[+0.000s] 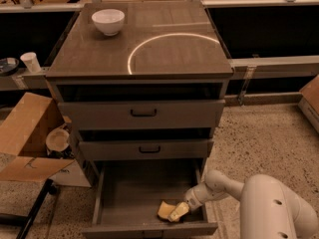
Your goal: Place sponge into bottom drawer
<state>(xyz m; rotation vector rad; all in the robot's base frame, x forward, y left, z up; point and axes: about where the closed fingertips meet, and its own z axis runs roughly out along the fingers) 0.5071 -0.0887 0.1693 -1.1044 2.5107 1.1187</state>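
Pale yellow against the grey floor, the sponge [164, 209] sits inside the bottom drawer [128, 195], toward 5 o'clock of its floor, close to the front wall and a little right of the middle. From what I see it does not lie flat: one edge looks lifted. My claw [178, 212] is down in the same drawer, right against the sponge at its 3 o'clock side and overlapping that edge. I cannot tell how far the claw is open, nor whether it has hold of the sponge. The white arm [219, 185] reaches in over the drawer's right wall from 4 o'clock, and its bulky body fills the lower right of my view.

The bottom drawer is pulled well out. The middle drawer [149, 149] and top drawer [143, 113] stand above it at 12 o'clock, each with a black handle. On the bench [164, 59] a white bowl [108, 21] stands at 11 o'clock, and a ring of light [131, 59] curves across the right half. At 9 o'clock of the bench an open cardboard box [22, 133] sits on the ground, and a paper cup [31, 61] stands at 10 o'clock.
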